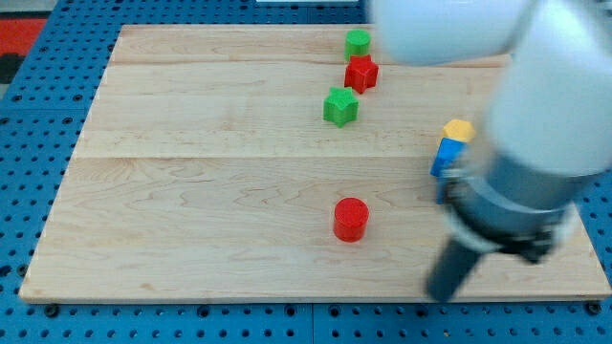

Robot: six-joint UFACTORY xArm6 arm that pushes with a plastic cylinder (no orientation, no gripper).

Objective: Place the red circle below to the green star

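The red circle [351,218] sits on the wooden board [191,191] a little right of centre, toward the view's bottom. The green star [339,106] lies above it, well apart, in the upper middle. My tip [442,294] is blurred, near the board's bottom edge, to the right of and below the red circle and not touching it.
A red star [361,72] sits just above and right of the green star, and a green circle [358,41] above that. A yellow block [459,130] and a blue block [445,156] lie at the right, partly hidden by my arm [535,124].
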